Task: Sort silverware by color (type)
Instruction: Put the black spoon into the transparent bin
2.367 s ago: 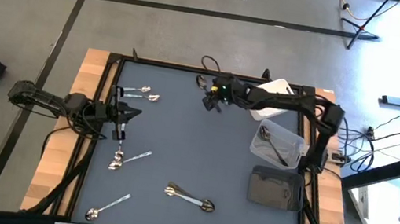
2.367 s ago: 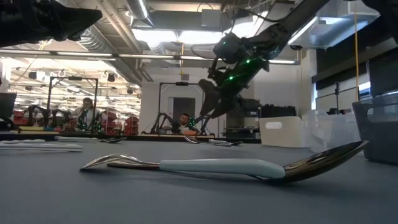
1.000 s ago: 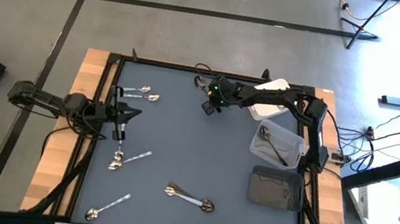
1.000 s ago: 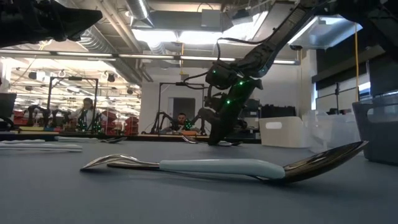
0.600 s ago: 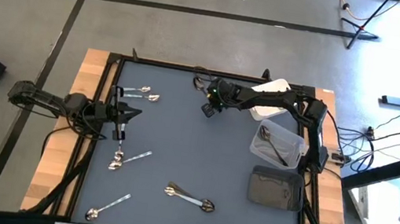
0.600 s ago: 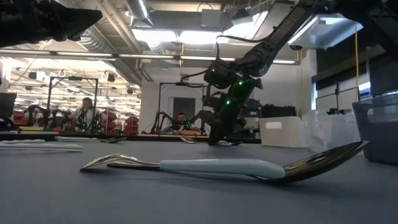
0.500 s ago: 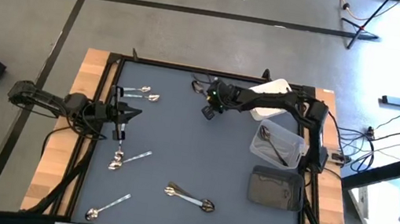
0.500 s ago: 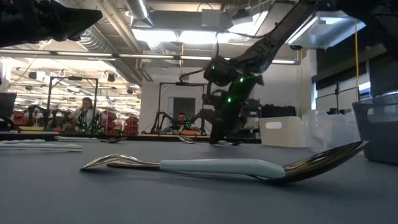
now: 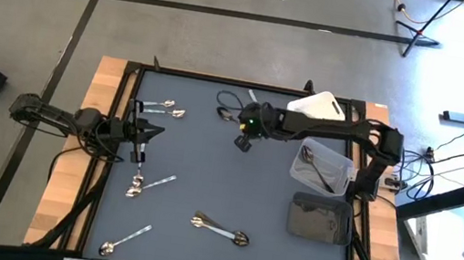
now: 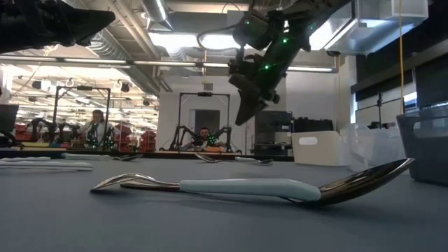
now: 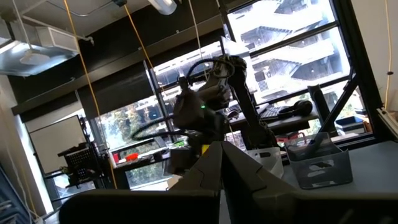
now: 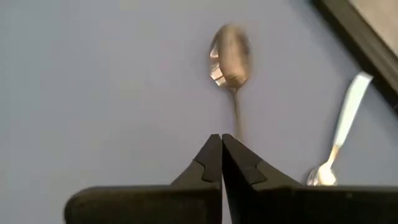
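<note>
Fingers of the right gripper (image 9: 244, 141) are pressed tight together with nothing between them, tips meeting in a point as the right wrist view shows (image 12: 221, 146); it hangs above the blue mat, clear of the surface in the low view (image 10: 243, 115), near the middle of the bench's far edge. Just past its tips a silver spoon (image 12: 229, 62) lies on the mat, and beside that a pale-handled piece (image 12: 346, 121) near the dark frame. Over by the left edge, the left gripper (image 9: 145, 142) is likewise closed and empty. Silverware is scattered across the bench (image 9: 207, 172): a pair of spoons (image 9: 164, 107) in the far left corner, two more (image 9: 146, 185) on the near side of the left gripper, one spoon (image 9: 123, 239) toward the near left corner, and a crossed pair (image 9: 219, 230) near the middle of the near edge. A dark spoon (image 9: 312, 163) sits in the clear bin (image 9: 343, 168) on the right side, between the white bin (image 9: 320, 105) and the dark bin (image 9: 318, 219)
</note>
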